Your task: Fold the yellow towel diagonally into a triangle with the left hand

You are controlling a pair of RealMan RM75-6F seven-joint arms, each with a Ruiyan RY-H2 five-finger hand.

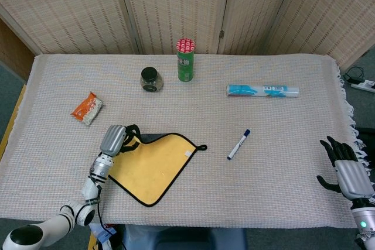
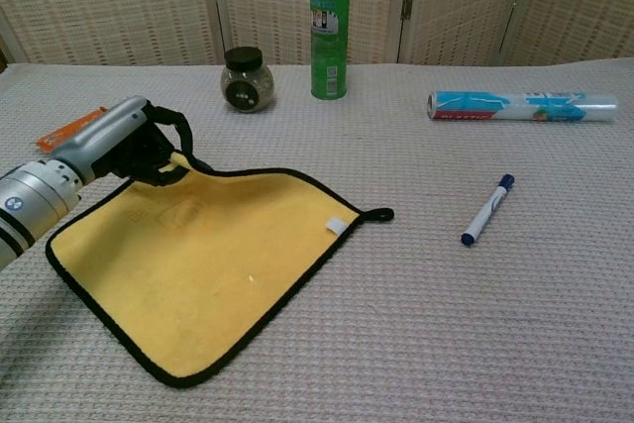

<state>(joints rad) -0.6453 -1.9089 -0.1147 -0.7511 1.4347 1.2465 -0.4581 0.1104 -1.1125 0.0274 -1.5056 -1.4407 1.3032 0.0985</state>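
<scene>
Yellow towel (image 2: 208, 264), black-edged, far corner apparently pinched in left hand (image 2: 139, 146).

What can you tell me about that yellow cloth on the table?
The yellow towel is a soft-looking square cloth edged in black, with a small black loop and a white tag at its right corner. It lies mostly flat on the woven table cover. The left hand grips its far corner, lifted and drawn inward.

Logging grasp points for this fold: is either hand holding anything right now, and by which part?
The left hand grips the yellow towel by its far corner, lifted off the table. The right hand holds nothing, fingers spread.
</scene>
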